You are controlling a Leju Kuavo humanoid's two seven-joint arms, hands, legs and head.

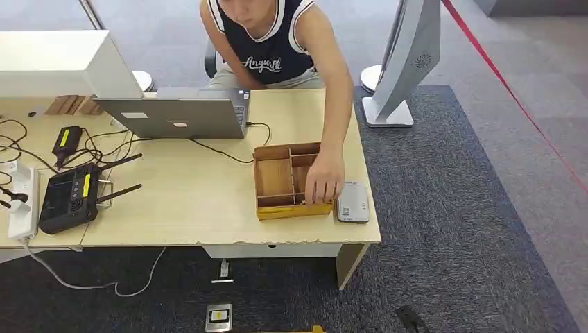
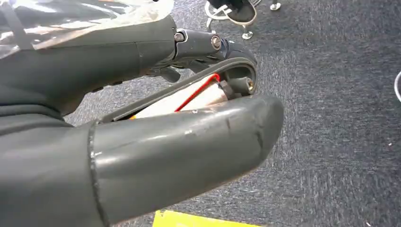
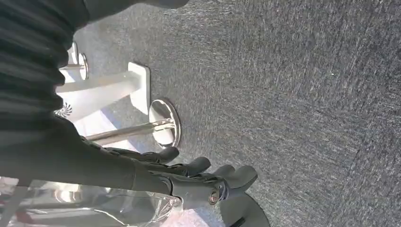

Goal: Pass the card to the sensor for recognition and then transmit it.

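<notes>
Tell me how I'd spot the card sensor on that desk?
Start at the light wooden desk and go to its right-hand end as the head view shows it, by the carpet. A wooden divided tray sits there, a person's hand resting on it. The sensor is the flat grey-white pad beside the tray.

We see a matt pale wood-grain table carrying a compartmented box of glossy, varnished-looking wood and a smooth grey plastic sensor. The left hand looks like smooth, faintly glossy grey plastic, scuffed in places. Under the right hand lies rough dark carpet, beside a mirror-polished metal stanchion base.
</notes>
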